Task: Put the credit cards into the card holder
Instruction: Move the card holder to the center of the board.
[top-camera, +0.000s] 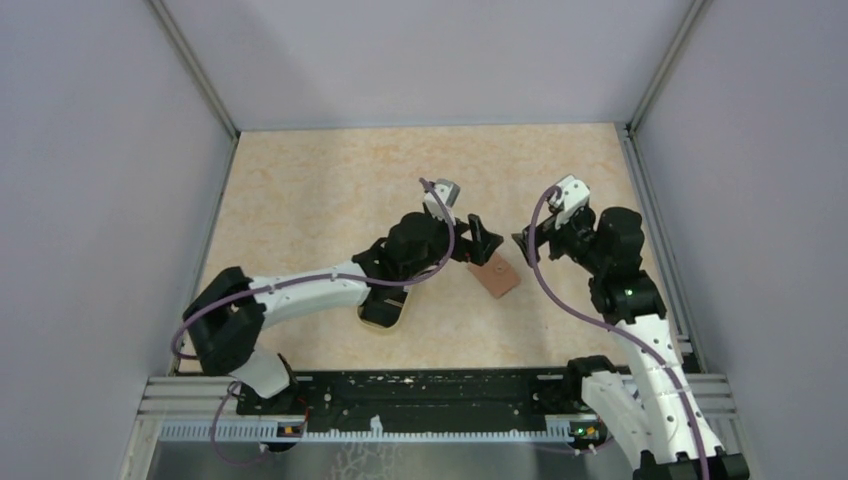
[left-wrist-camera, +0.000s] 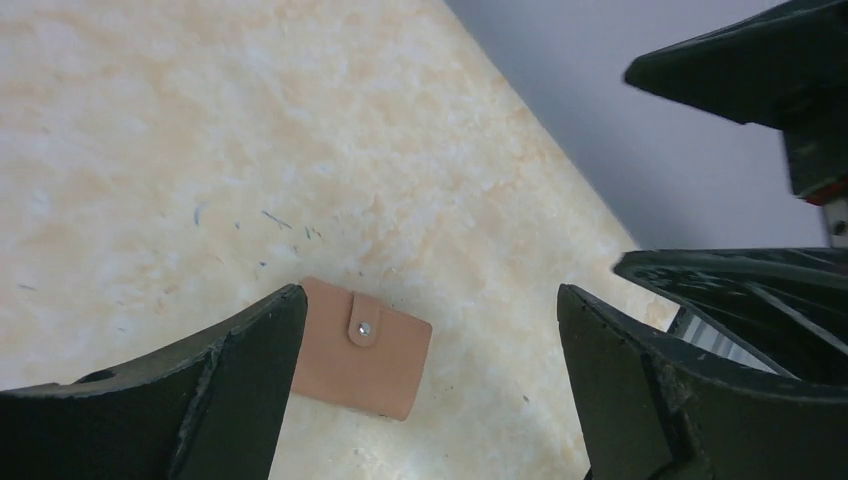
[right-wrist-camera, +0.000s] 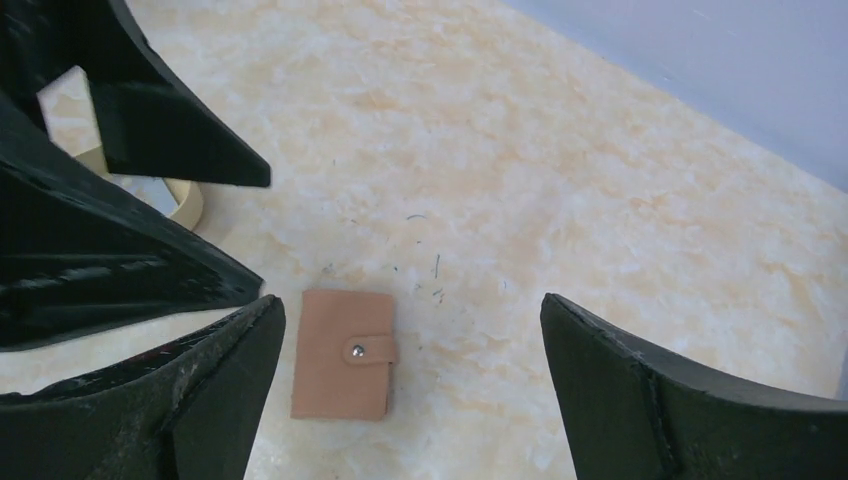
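Closest in the left wrist view, the left gripper has its two dark fingers spread wide with nothing between them, and the card holder lies on the tabletop below, partly hidden by the left-hand finger. The right gripper is spread just as wide and also carries nothing. From above, both grippers hang over the right half of the tabletop, facing each other, near but apart. The card holder sits flat between them, a little nearer the near edge and touching neither. It is reddish-brown and folded shut, its tab fastened by a small metal stud. A tan-rimmed dish lies to its left, largely covered by the left arm and apart from the card holder.
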